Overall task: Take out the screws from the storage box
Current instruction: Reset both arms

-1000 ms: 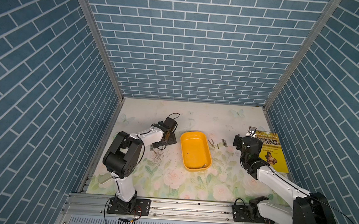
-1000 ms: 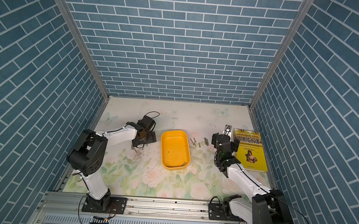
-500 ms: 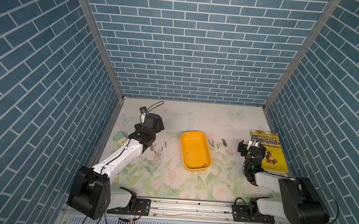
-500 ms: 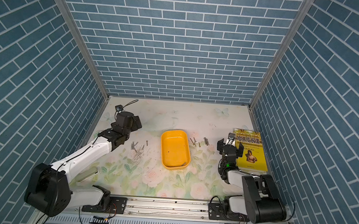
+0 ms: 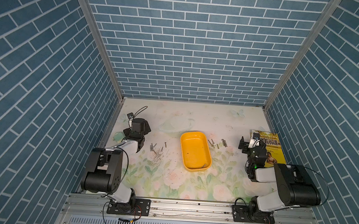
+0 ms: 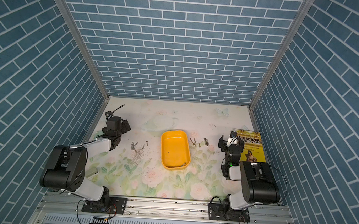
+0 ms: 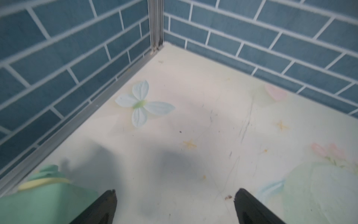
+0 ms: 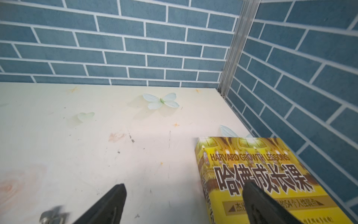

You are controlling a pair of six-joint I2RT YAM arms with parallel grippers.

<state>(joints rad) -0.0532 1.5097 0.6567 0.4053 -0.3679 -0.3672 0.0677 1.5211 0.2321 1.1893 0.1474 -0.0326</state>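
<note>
- Blue brick walls (image 5: 189,52) enclose our floral mat (image 5: 191,182).
- Mid-mat, the storage box (image 5: 193,148) holds one screw (image 5: 204,165) in its near-right corner.
- We see other screws (image 5: 155,148) left and right of it.
- Our left gripper (image 7: 175,192) and right gripper (image 8: 185,185) have fingers spread, empty.

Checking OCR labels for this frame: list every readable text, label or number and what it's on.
"HARVARD GROWTH LESSONS": cover of the yellow book, right wrist view.
"哈佛成长课": same cover, large title below it.
Banner line under the title: partly hidden, too small to read.
Spine text: blurred.
No other readable text in any view.
</note>
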